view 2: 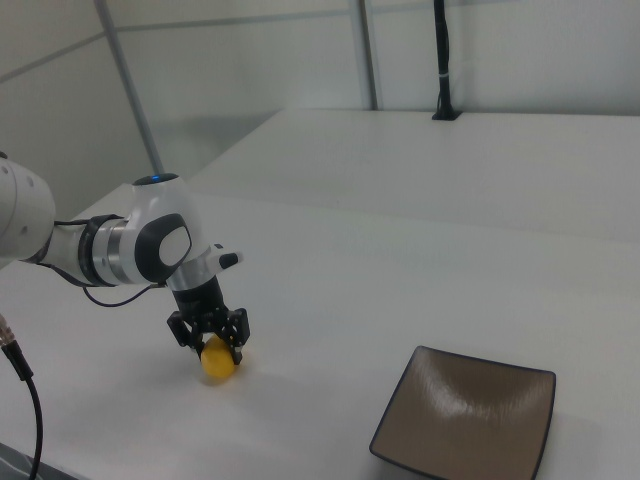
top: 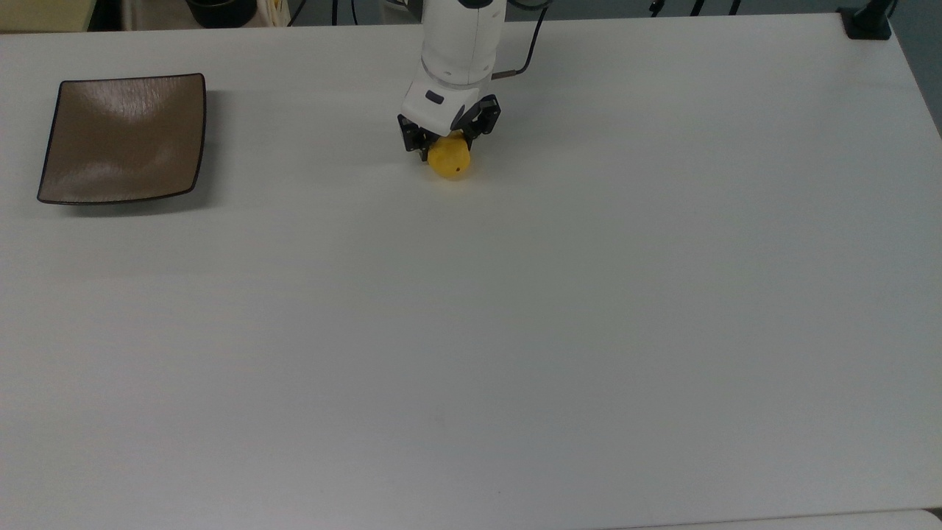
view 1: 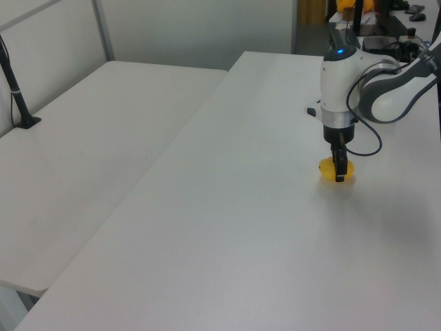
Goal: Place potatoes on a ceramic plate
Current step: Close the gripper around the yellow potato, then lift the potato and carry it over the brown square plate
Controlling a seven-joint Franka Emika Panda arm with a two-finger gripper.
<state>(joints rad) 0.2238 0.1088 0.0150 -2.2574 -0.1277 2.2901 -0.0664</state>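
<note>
The hand [top: 448,142] is down at the white desk [top: 515,309] with its 2 black fingers set on either side of the potato [top: 450,157]; in the top view and the right view they sit close against its flanks, but whether they are actually pressing it or just bracketing it cannot be told. The yellow potato rests on the desk near the far edge in the top view, roughly midway across, with its upper part covered by the hand and a small dark spot showing on its near side. In the left view the near finger [view 1: 339,167] crosses in front of the potato [view 1: 345,170], hiding its middle. The ceramic plate [top: 125,137] lies well apart toward the top view's left, close to that edge of the desk, with bare surface all the way between it and the potato. In the right view the plate [view 2: 470,418] is in the foreground and its nearest corner is cut off at the bottom of the picture. The broad near half of the desk is open.
</note>
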